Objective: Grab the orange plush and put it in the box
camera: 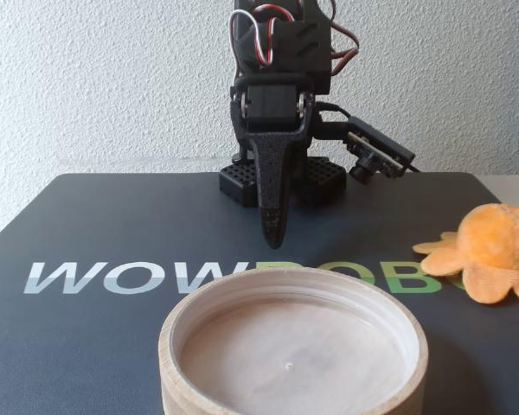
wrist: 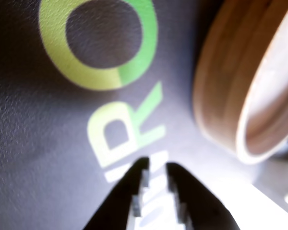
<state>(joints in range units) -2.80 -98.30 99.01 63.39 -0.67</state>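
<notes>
Arm (camera: 281,52) is standing at the far edge of the counter, mid-width, folding forward and pointing the gripper (camera: 272,238) straight down. Tip is hanging just above the counter surface, not touching anything. Wrist camera (camera: 376,156) is sticking out to the right in the fixed view. In the wrist view the gripper (wrist: 157,167) is coming in from the bottom edge, fingers (wrist: 134,184) nearly together with a thin gap between, nothing held. In the fixed view they're reading as one closed spike.
</notes>
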